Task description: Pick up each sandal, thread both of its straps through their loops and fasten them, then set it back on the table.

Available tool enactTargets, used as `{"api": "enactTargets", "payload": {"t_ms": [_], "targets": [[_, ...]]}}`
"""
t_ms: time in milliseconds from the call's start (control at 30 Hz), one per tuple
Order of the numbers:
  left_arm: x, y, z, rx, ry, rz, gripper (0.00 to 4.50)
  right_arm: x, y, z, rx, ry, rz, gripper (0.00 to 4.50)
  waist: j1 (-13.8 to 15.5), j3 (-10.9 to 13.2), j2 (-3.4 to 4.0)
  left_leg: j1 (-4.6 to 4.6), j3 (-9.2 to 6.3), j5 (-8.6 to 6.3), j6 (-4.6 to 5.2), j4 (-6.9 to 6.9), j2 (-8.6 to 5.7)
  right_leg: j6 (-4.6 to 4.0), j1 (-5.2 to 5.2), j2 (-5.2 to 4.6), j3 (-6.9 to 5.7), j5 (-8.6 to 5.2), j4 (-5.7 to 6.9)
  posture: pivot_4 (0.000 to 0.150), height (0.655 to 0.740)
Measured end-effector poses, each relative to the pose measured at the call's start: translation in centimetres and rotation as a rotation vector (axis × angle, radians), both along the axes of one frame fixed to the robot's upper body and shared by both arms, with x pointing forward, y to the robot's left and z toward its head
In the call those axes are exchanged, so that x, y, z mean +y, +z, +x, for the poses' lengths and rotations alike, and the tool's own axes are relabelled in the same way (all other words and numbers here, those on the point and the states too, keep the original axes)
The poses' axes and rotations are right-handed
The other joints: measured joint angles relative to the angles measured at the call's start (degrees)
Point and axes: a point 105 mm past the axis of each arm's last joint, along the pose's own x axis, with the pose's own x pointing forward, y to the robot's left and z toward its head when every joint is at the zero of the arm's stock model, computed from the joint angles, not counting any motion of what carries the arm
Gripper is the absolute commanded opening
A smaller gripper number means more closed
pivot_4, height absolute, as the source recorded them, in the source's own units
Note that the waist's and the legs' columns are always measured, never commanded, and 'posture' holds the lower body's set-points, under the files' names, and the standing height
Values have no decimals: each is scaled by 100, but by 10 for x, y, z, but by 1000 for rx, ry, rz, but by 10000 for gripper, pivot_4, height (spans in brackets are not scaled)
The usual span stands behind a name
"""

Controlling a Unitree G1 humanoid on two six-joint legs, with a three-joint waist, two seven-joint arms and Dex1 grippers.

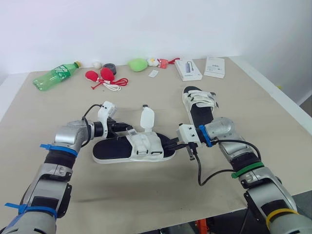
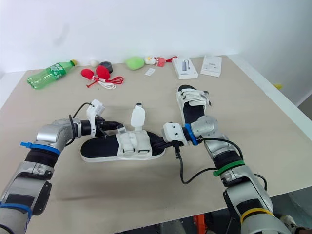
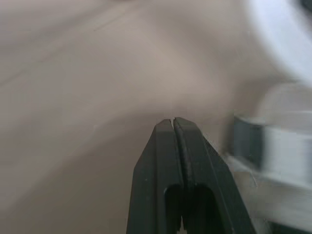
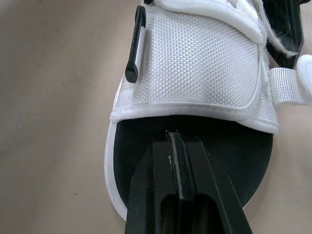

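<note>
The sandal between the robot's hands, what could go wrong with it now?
Both the left gripper and the right gripper are shut and neither grips the near sandal, so a nudge at its toe may just slide it across the table. Its loose strap stands up unthreaded and might flop aside when grabbed. The cable dangling off the right wrist could snag.

You're working in bright, even overhead light, so the table reads clearly. Soft, short shadows sit just under the sandal and the black cable.
</note>
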Motion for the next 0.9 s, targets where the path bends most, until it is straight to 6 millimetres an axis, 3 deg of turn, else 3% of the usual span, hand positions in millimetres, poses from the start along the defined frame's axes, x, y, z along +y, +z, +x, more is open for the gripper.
{"api": "enactTargets", "payload": {"t_ms": [33,67,133,267,300,333,367,433,567,600,900], "targets": [[1,2,5,-17,23,-2,581,0,0,0,0,-1,0,0,2,0,-1,-1,0,0,0,1,0,2,0,0,-1,2,0,1500,7400],[3,9,9,-32,43,-16,4431,0,0,0,-2,-1,1,0,-1,1,-1,-5,0,0,0,1,0,3,-5,1,1,4,0,1500,7400],[5,20,14,-50,59,-44,7147,0,0,0,-2,-1,1,0,-1,1,-1,-6,-1,0,0,1,0,3,-6,1,0,4,0,1500,7400],[-1,61,24,-121,47,-152,27380,0,0,0,-3,1,2,0,-3,1,-1,-7,0,0,0,1,-2,4,-5,1,0,4,0,1500,7400],[-1,61,25,-122,47,-154,29354,0,0,0,-3,1,2,0,-4,1,-1,-7,0,0,0,1,-2,4,-5,1,0,4,0,1500,7400],[-3,66,26,-114,41,-183,35056,0,0,0,-3,1,2,0,-7,1,-1,-6,0,1,0,1,-2,4,-5,1,0,5,0,1500,7400],[-4,67,26,-104,37,-196,36736,0,0,1,-4,1,2,0,-7,1,-1,-7,0,1,-1,1,-3,5,-5,2,-1,5,0,1500,7400],[-8,73,25,-55,12,-258,44447,1,0,1,-5,2,2,0,-8,1,-1,-7,-1,1,-1,1,-3,5,-6,3,-2,5,0,1500,7400],[-22,73,18,36,-58,-292,44447,1,0,1,-8,4,3,0,-10,1,-1,-7,-2,1,-1,1,-3,5,-5,2,-1,5,0,1500,7400],[-31,60,14,109,-86,-288,44447,1,0,1,-9,3,3,0,-10,1,-1,-7,-4,1,-2,1,-3,5,-5,3,-3,5,0,1500,7400],[-64,36,-1,251,-220,-235,44447,1,1,1,-12,1,4,0,-12,2,-2,-10,-8,2,-3,2,-7,6,-7,3,-1,5,0,1500,7400]]}}
